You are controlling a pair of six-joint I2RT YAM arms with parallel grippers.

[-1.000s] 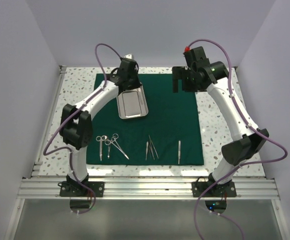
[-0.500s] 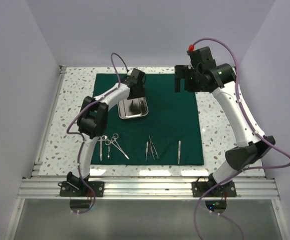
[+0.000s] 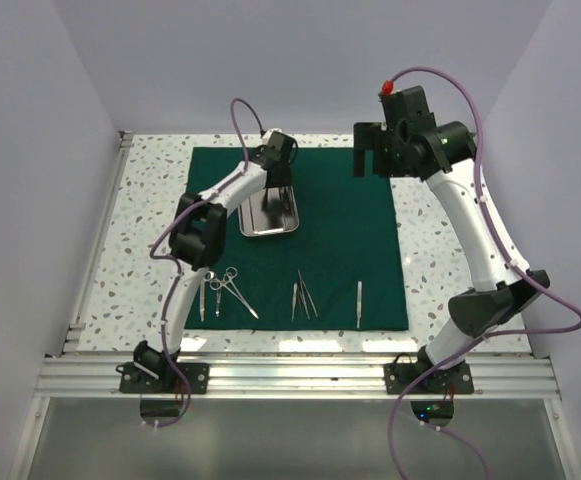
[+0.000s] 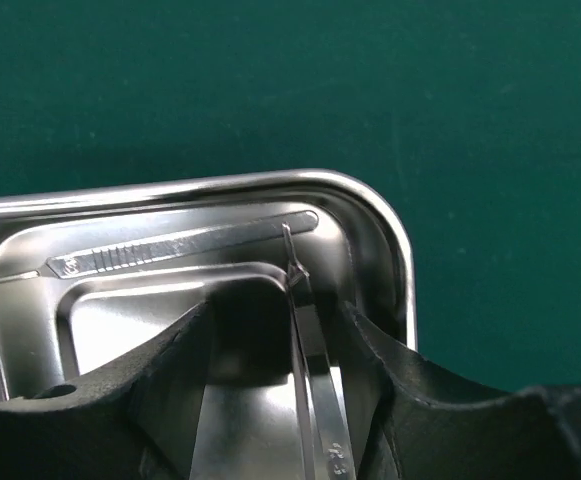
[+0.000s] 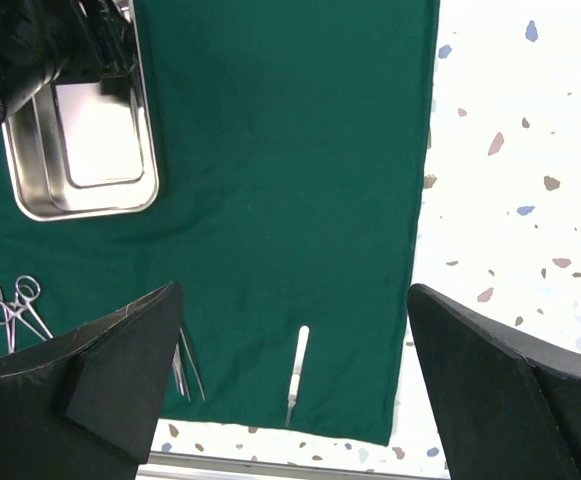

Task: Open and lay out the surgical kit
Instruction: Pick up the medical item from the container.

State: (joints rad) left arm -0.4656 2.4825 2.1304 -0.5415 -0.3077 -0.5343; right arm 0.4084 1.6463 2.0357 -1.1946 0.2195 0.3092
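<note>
Tray (image 3: pixel 270 231) lies flat on green cloth (image 3: pixel 350 250), so we hover left gripper (image 4: pixel 275 335) half-open over it, gripping nothing, thin tool (image 4: pixel 315 400) loose inside; right gripper (image 5: pixel 292 300) hangs wide open, empty.

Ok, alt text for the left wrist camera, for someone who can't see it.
The left hand hangs open over a corner of the steel tray, fingers either side of a slim steel instrument. A flat tool lies along its far wall; green cloth lies beneath.

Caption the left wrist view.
Open left gripper inside the steel tray, a slim steel instrument between its fingers, on green cloth.
</note>
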